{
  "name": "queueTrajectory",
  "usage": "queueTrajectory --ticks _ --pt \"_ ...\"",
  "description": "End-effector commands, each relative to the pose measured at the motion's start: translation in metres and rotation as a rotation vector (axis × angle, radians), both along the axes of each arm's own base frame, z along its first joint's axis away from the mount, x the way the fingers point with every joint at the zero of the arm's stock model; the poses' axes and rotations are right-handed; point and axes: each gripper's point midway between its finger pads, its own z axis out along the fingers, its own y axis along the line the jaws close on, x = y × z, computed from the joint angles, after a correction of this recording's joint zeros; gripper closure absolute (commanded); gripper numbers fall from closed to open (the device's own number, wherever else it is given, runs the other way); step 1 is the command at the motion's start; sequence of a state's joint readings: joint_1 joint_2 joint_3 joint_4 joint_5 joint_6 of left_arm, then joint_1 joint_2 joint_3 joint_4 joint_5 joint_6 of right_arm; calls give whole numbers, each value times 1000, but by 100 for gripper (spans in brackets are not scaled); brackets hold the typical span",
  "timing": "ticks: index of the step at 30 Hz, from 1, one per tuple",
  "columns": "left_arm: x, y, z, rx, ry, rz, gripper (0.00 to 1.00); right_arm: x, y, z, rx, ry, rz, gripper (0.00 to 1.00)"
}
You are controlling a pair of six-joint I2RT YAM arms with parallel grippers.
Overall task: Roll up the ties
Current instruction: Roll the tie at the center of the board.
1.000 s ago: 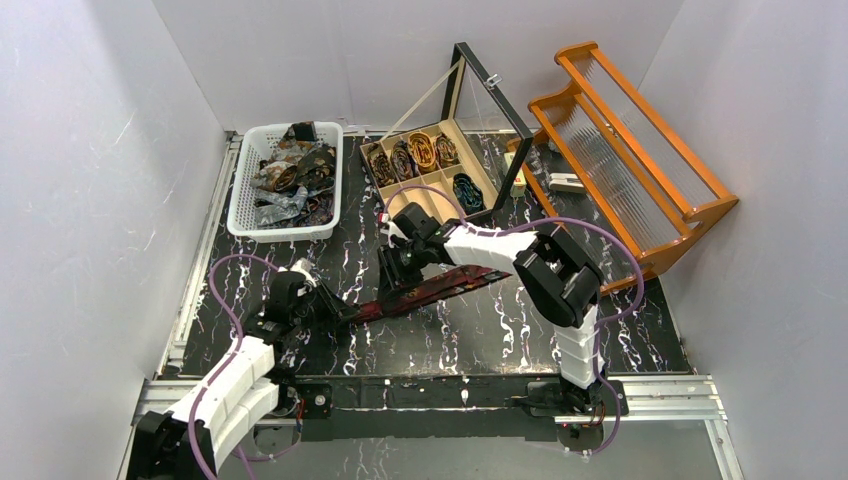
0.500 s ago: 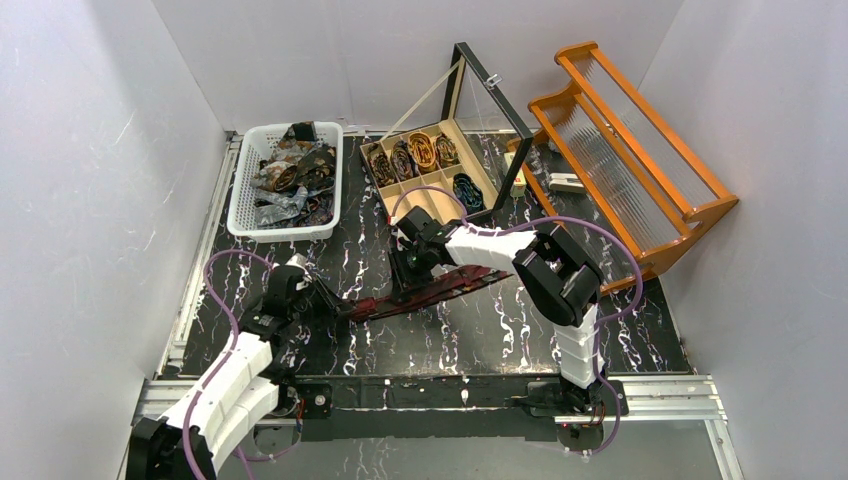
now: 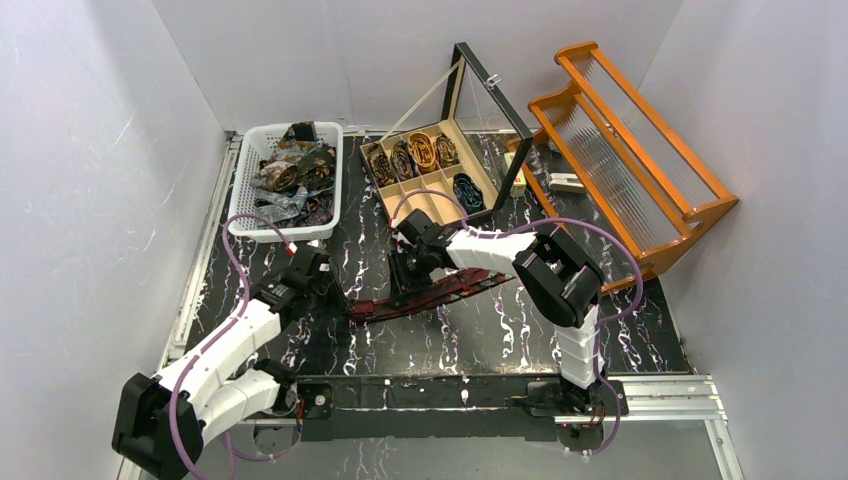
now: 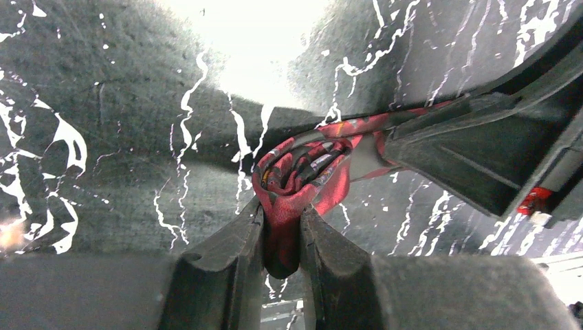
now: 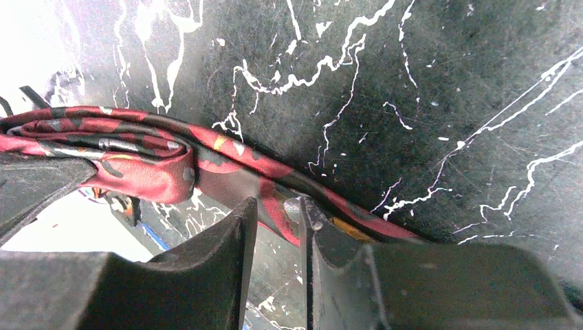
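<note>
You are early in this roll. A red-and-black patterned fabric necktie (image 3: 440,288) lies stretched across the black, white-veined mat (image 3: 480,335) between the two arms. Only its left end is turned over, forming a loose first coil (image 4: 302,165).

The left gripper (image 4: 282,223) has its fingers (image 4: 234,240) pressed onto that coil from both sides. The right gripper (image 5: 275,213) is low over the flat strip further along, and its fingers (image 5: 237,230) are part open. Most of the tie's length is flat, so I judge nearly all the winding is yet to come.

Behind the tie, the open tan wooden compartment box (image 3: 432,200) holds five coiled ties. Three dark patterned ones (image 3: 402,158) and a golden-yellow one sit in the far row and a blue one (image 3: 467,190) in the near row. The near-row compartments beside the blue one look unfilled.

The white plastic mesh basket (image 3: 240,180) at the back left carries a heap of loose ties (image 3: 290,175). You cannot count them from here, but it looks like several more rolls are waiting.

No brand, label or writing is readable in any view.
</note>
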State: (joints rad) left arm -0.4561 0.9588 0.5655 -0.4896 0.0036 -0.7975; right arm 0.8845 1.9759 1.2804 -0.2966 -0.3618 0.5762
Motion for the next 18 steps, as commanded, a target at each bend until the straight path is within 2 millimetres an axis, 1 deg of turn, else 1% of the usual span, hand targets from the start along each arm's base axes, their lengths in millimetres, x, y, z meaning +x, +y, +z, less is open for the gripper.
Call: queueTrajectory --ticks 1,4,12,16,18 --pt "-6 11 6 94 3 -29 96 6 1 22 14 -51 -18 62" --pt "-6 12 10 115 6 -38 96 8 3 29 28 -60 -21 61" --pt "-8 19 8 229 20 -40 97 10 2 50 54 -95 -40 56" --pt "-5 26 15 343 14 -31 98 20 -6 61 41 -152 -97 54" --pt "-3 26 18 385 9 -36 98 27 -12 64 32 -181 -133 52"
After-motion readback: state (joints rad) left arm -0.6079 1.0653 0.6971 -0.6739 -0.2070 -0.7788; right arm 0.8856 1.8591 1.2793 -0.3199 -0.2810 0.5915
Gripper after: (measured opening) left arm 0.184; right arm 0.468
